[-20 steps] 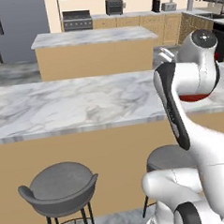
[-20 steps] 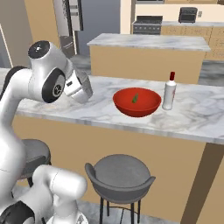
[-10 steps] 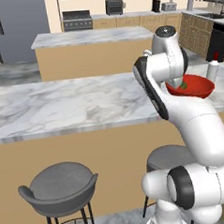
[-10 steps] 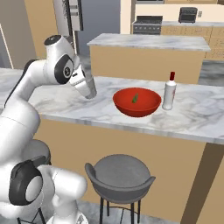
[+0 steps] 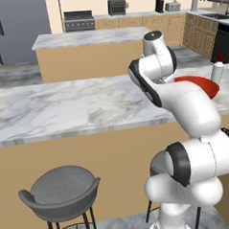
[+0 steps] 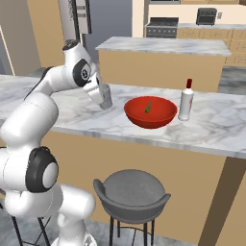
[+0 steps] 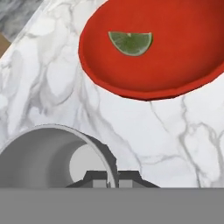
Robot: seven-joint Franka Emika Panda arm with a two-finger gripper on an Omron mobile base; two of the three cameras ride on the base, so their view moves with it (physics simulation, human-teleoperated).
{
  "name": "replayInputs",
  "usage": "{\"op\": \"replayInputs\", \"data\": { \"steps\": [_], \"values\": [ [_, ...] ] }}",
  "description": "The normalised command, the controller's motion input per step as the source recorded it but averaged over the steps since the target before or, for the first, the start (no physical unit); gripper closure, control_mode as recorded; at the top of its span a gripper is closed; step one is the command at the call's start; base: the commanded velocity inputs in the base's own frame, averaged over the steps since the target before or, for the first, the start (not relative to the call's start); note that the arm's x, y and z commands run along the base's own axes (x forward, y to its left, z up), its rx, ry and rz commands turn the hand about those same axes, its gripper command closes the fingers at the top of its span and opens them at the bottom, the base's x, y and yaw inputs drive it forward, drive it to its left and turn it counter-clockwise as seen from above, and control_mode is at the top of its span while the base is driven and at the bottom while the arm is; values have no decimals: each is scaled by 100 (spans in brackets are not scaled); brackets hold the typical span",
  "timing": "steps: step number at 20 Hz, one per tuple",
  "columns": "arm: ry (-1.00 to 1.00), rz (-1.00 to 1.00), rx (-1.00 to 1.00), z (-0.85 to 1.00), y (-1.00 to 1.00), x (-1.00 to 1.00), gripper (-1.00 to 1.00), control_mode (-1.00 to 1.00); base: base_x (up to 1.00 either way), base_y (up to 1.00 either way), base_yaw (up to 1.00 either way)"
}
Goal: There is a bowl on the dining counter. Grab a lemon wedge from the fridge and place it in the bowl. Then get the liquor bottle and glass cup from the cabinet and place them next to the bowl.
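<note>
Marbled counter (image 6: pixel 211 126) carries the bowl (image 6: pixel 150 112); gripper (image 7: pixel 113 179) pinches the glass cup (image 6: pixel 105 96) rim (for setting down) beside it.

Home kitchen, rendered
Marble dining counter (image 5: pixel 63 107) with bar stools (image 5: pixel 61 194), island (image 6: pixel 163 45), stove (image 5: pixel 78 20), steel fridge (image 5: pixel 15 26).

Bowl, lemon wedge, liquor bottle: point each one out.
bowl (image 6: pixel 161 117), right base view, front of its red wall.
lemon wedge (image 7: pixel 130 43), hand view, its green flesh.
liquor bottle (image 6: pixel 186 104), right base view, its white body.
</note>
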Motion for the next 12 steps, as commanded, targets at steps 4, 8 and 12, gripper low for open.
{"op": "replayInputs", "data": {
  "steps": [4,8,12],
  "values": [
    [3,-18,3,-11,-18,30,100,-100,0,0,0],
    [3,-22,7,0,-33,0,100,-100,0,0,0],
    [12,-22,10,0,-18,-1,100,-100,0,0,0]
  ]
}}
